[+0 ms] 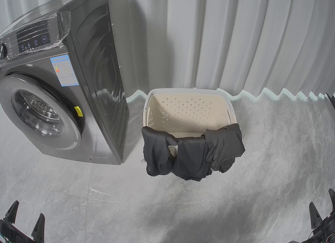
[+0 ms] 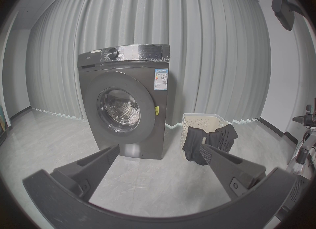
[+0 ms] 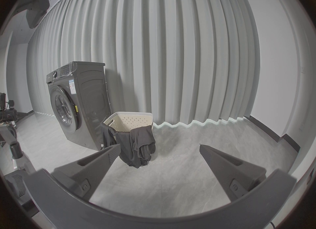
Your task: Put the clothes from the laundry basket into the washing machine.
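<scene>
A cream laundry basket [image 1: 188, 109] stands on the floor to the right of a dark grey washing machine [image 1: 94, 62], whose round door [image 1: 38, 112] is closed. Dark grey clothes [image 1: 192, 153] hang over the basket's near rim. The same basket [image 2: 200, 121] and clothes [image 2: 210, 140] show in the left wrist view, beside the washing machine [image 2: 125, 104]. My left gripper [image 2: 159, 152] is open and holds nothing, well short of the machine. My right gripper [image 3: 159, 152] is open and holds nothing too, far from the basket [image 3: 130, 121] and clothes [image 3: 135, 145]. The left gripper [image 1: 25, 217] sits low at the left, the right gripper [image 1: 322, 207] low at the right.
A pleated white curtain [image 1: 226, 27] runs along the wall behind the machine and basket. Bare grey marble floor [image 1: 139, 198] lies between me and both. A dark skirting [image 3: 273, 129] lines the right wall.
</scene>
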